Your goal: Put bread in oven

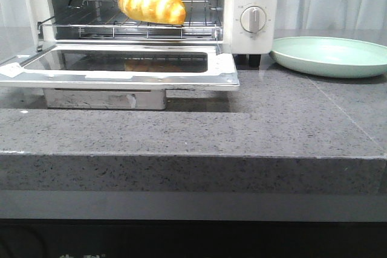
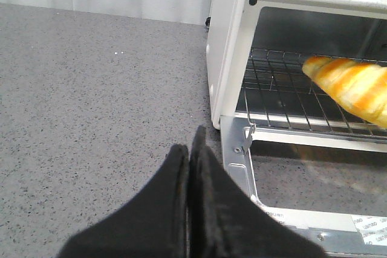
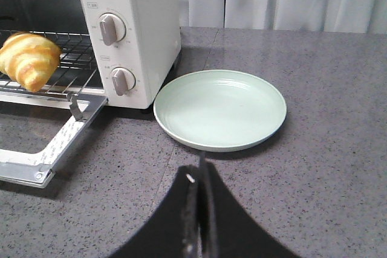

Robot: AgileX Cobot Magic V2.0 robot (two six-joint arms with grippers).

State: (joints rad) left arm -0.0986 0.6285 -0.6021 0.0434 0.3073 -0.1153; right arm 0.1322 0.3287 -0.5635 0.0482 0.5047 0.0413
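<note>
The bread (image 1: 152,1), a golden-yellow croissant roll with orange-brown stripes, lies on the wire rack (image 1: 133,23) inside the white oven (image 1: 254,34). The oven's glass door (image 1: 121,64) is dropped open and lies flat. The bread also shows in the left wrist view (image 2: 354,89) and the right wrist view (image 3: 27,58). My left gripper (image 2: 188,149) is shut and empty, over the counter beside the oven's left front corner. My right gripper (image 3: 201,170) is shut and empty, in front of the green plate. Neither gripper shows in the front view.
An empty pale green plate (image 1: 332,55) sits right of the oven, also in the right wrist view (image 3: 221,110). Two round dials (image 3: 115,52) are on the oven's right panel. The grey speckled counter (image 1: 272,125) has a front edge close to the camera.
</note>
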